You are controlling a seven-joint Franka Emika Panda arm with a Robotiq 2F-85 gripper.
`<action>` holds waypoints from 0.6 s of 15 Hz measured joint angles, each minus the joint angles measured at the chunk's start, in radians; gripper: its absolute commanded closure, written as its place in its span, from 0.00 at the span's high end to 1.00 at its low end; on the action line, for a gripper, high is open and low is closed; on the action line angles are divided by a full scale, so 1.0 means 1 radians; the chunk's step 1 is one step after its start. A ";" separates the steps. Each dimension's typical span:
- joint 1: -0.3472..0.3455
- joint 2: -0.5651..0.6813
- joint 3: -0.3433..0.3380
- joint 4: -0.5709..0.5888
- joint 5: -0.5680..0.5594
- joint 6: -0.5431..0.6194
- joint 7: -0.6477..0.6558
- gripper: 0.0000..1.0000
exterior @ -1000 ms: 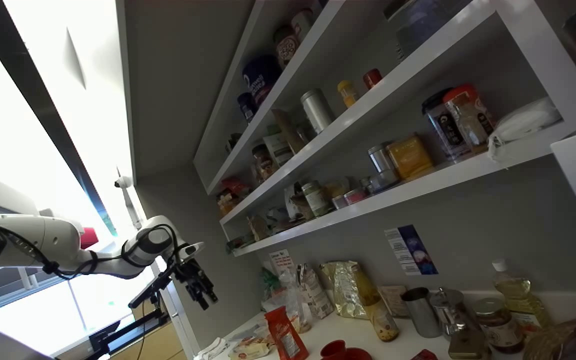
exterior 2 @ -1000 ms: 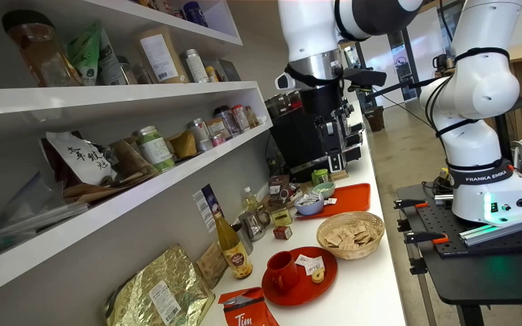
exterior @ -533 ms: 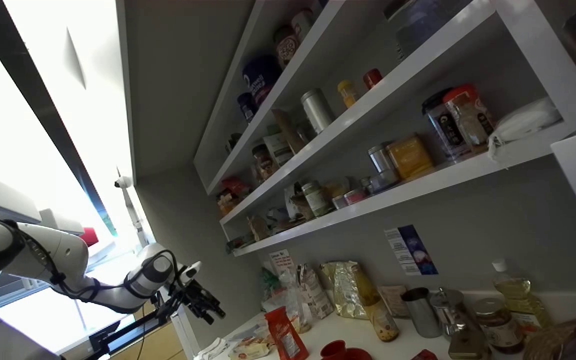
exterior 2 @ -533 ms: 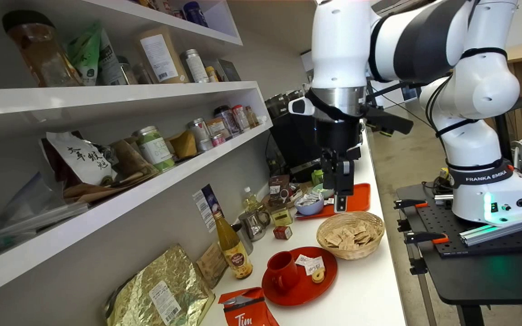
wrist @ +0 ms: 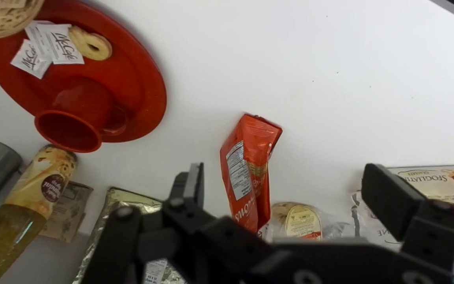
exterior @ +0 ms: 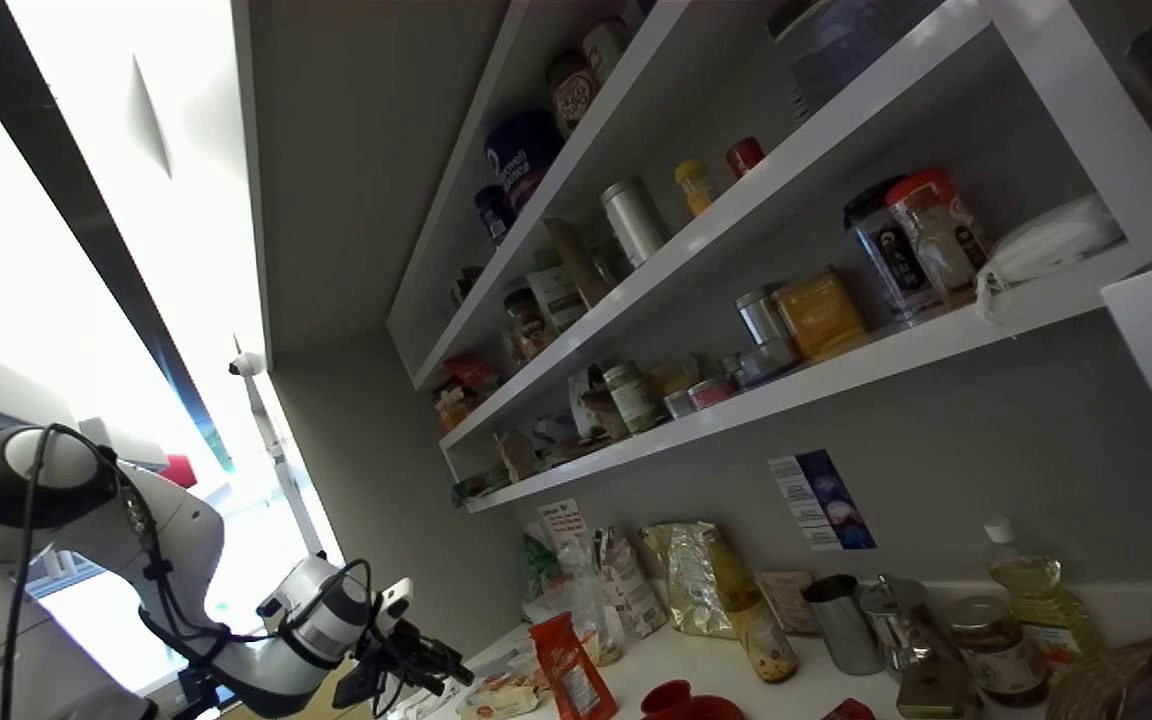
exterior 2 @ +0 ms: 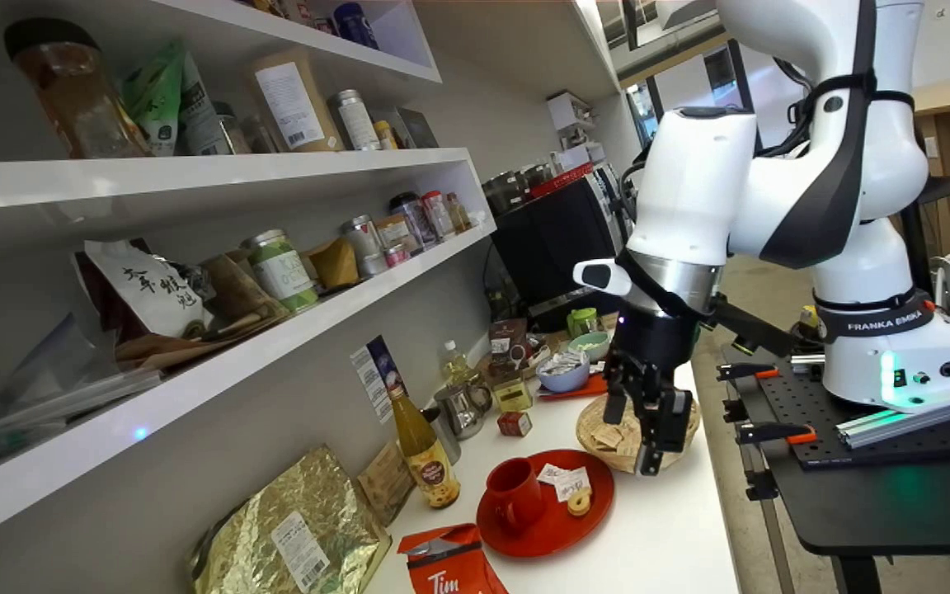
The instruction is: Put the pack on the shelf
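The pack is a red pouch standing on the white counter, seen in both exterior views (exterior: 572, 668) (exterior 2: 452, 568). In the wrist view the pack (wrist: 246, 169) lies within the space between the fingers, nearer the left finger. My gripper (wrist: 287, 187) is open, with nothing between its fingertips. In the exterior views the gripper (exterior: 451, 678) (exterior 2: 633, 437) hangs above the counter, apart from the pack, over the basket area. The shelf, the lowest long white board (exterior: 776, 403) (exterior 2: 195, 392), runs along the wall above the counter and bears jars, tins and bags.
A red plate (wrist: 148, 106) with a red mug (wrist: 85, 102) stands beside the pack. A tall yellow bottle (exterior 2: 424, 454), a gold foil bag (exterior 2: 302, 528) and a wicker basket (exterior 2: 590, 425) stand nearby. A pastry package (wrist: 420, 177) and clear bags lie beyond the pack.
The arm has come down and the gripper is lower, nearer the counter and the pack. The wrist has tilted. The pack and the things on the counter have not moved.
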State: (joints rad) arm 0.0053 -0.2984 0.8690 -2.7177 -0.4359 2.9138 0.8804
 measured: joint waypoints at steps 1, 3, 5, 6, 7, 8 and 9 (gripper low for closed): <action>-0.059 0.000 0.052 -0.007 -0.055 0.040 0.051 1.00; -0.185 -0.015 0.166 -0.008 -0.144 0.104 0.148 1.00; -0.307 -0.050 0.288 -0.005 -0.184 0.158 0.226 1.00; -0.366 -0.070 0.352 -0.002 -0.186 0.179 0.256 1.00; -0.425 -0.091 0.418 0.002 -0.186 0.197 0.284 1.00; -0.481 -0.112 0.483 0.006 -0.185 0.212 0.310 1.00; -0.536 -0.132 0.545 0.011 -0.183 0.225 0.333 1.00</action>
State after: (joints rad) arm -0.5306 -0.4302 1.4145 -2.7067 -0.6185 3.1384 1.2135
